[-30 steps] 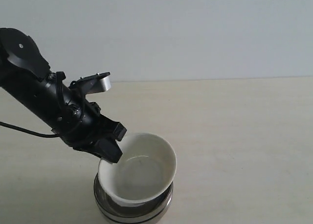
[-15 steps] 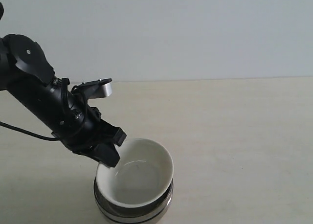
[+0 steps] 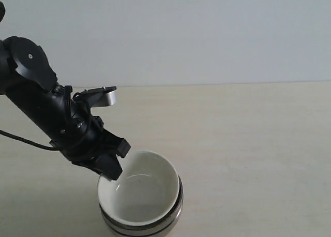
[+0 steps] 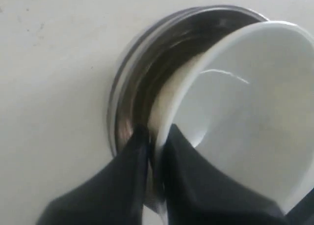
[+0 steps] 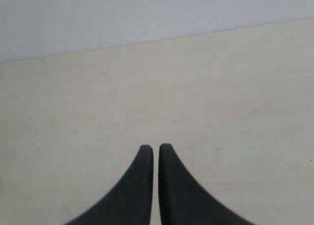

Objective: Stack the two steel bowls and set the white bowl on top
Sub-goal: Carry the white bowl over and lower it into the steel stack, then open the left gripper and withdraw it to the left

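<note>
The white bowl (image 3: 140, 194) is still tilted and only partly in the stacked steel bowls (image 3: 177, 208) at the table's front edge. Only the steel rim and a dark band show around it. My left gripper (image 3: 110, 174) is shut on the white bowl's left rim, with one finger inside and one outside. The left wrist view shows the white bowl (image 4: 245, 102) partly inside the shiny steel bowls (image 4: 142, 72), its rim pinched in the left gripper (image 4: 156, 131). My right gripper (image 5: 155, 147) hovers shut over bare table and holds nothing. It does not show in the exterior view.
The pale table (image 3: 248, 144) stretches to the right and back of the stack, up to a plain grey wall. A black cable (image 3: 26, 139) trails from the left arm at the left edge.
The white bowl has come down further into the steel bowls but is still tilted. My left arm moved down and slightly left with it.
</note>
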Controlling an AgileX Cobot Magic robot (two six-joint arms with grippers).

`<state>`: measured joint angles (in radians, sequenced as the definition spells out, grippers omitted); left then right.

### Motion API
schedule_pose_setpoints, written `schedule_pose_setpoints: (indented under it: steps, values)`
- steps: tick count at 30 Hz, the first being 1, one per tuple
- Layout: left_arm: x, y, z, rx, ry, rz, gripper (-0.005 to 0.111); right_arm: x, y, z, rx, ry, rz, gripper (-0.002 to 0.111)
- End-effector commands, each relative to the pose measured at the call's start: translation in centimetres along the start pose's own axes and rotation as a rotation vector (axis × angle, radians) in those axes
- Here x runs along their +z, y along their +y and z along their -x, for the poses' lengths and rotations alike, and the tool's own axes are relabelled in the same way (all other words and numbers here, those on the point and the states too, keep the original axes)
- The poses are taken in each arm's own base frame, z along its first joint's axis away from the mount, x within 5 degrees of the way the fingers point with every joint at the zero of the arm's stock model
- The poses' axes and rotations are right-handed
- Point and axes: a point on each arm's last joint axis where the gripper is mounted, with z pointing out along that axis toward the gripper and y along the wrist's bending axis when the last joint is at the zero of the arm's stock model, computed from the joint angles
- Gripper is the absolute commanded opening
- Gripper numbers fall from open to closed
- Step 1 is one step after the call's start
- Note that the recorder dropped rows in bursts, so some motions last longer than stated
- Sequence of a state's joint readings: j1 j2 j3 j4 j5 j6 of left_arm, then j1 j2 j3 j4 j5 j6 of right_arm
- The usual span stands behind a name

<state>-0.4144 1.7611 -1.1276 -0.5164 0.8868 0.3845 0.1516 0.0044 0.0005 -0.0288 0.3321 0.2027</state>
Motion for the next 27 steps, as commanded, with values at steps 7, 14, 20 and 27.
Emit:
schedule_pose_setpoints:
  steps: [7,14,20,27]
  values:
    - [0.8,-0.1,0.3,-0.034,0.005,-0.03,0.044,0.0,0.0,0.1,-0.007,-0.016,-0.002,0.0]
    - [0.1,-0.4,0.8,-0.02,0.004,-0.043,0.044,0.0,0.0,0.1,-0.007,-0.016,-0.002,0.0]
    - [-0.6,-0.7,1.2,0.002,0.016,-0.049,0.044,0.0,0.0,0.1,-0.007,-0.016,-0.002,0.0]
    - [-2.3,0.1,1.1,-0.006,0.078,0.094,0.041,0.0,0.0,0.1,-0.007,-0.016,-0.002,0.0]
